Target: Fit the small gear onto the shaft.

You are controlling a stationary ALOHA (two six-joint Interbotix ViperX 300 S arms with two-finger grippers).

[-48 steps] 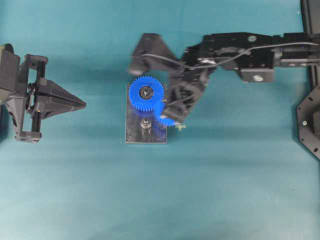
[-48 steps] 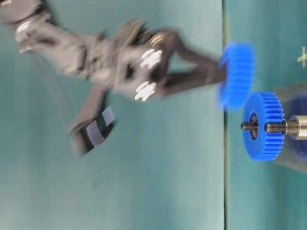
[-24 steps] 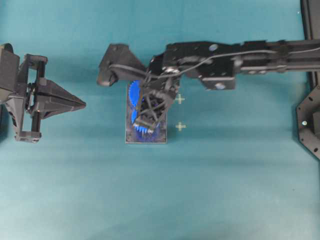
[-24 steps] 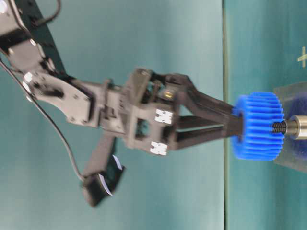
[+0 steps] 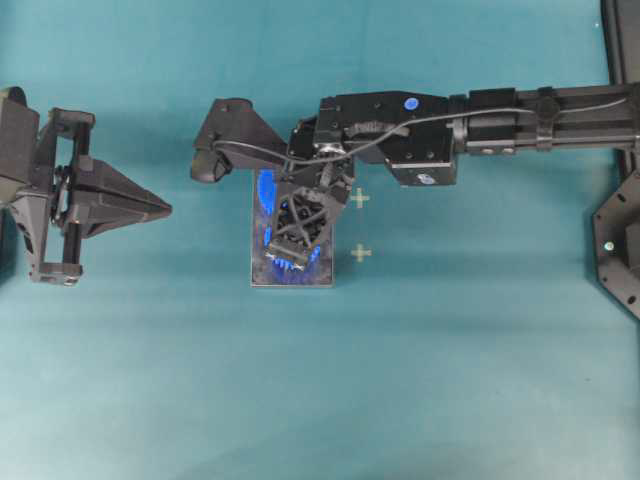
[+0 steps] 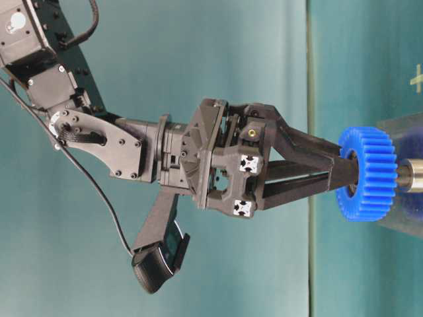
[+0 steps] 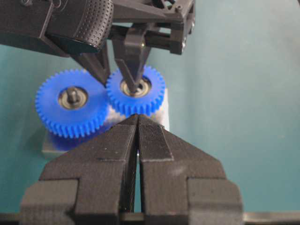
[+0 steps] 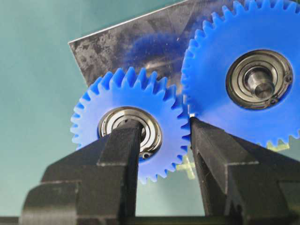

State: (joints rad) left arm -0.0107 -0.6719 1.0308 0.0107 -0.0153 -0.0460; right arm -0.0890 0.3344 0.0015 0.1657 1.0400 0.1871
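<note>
Pinches the small gear (image 8: pixel 159 105) between the right fingers (image 8: pixel 119 154), with one black tip poked into the shiny ring in the middle and the other pressed on the teeth outside. Holds them partly open, just as wide as that bit of gear. Hides the hole of the gear behind the inner tip, so cannot tell from the wrist view how far down the pin goes. Shows, from the side, the shaft (image 6: pixel 411 176) as a short silver stub with a round collar, poking out right behind the gear and cut off by the picture edge. Covers most of both gears from above with the black arm.

Looks bright blue and plastic, with many little pointy teeth and a silver-and-black ring inside. Sits over the dark grey plate (image 8: pixel 126 47), just beside the big gear (image 8: pixel 211 70), teeth near teeth. Looks scratched and shiny on the plate, with blue glints in it.

Keeps the left fingers (image 7: pixel 150 145) pressed flat together with nothing between, black and ribbed, well apart from the plate. Rests all on a smooth teal counter (image 5: pixel 450 380).
</note>
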